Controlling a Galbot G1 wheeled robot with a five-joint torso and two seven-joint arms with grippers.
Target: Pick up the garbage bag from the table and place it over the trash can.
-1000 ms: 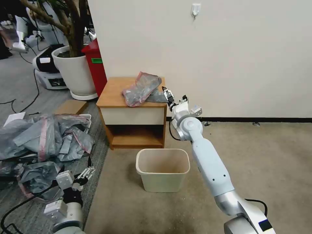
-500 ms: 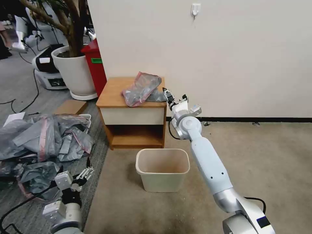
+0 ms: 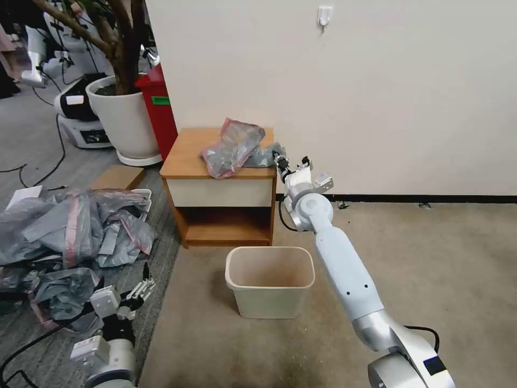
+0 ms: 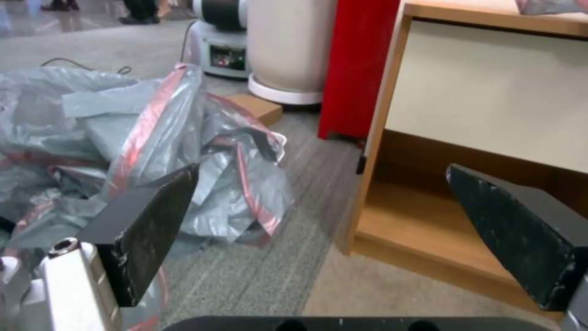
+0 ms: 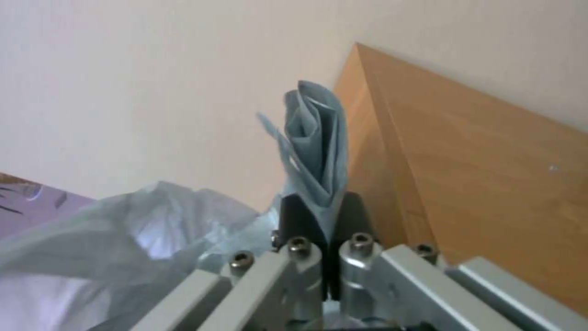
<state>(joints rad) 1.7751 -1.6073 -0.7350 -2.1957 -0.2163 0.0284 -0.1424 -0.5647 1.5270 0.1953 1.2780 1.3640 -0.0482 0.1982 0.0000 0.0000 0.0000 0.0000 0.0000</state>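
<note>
Right gripper pinched the garbage bag on the worktop.
Its jaws squeezed a grey fold tight. The left gripper hung low, jaws wide apart.

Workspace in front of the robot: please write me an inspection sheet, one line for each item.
Surface: table, wooden top, against the wall.
Job's things: garbage bag lying crumpled on the table, one corner pinched; trash can on the floor in front of the table, unlined.
Clutter: heap of grey-and-pink bags on the floor; flat cardboard piece.
Grippers: right gripper shut on the bag's edge at the table's corner; left gripper open, low beside the heap.
Cables: black cable on the floor, another at the right arm's base.
Surroundings: red bin, white plant pot, wall hook.
</note>
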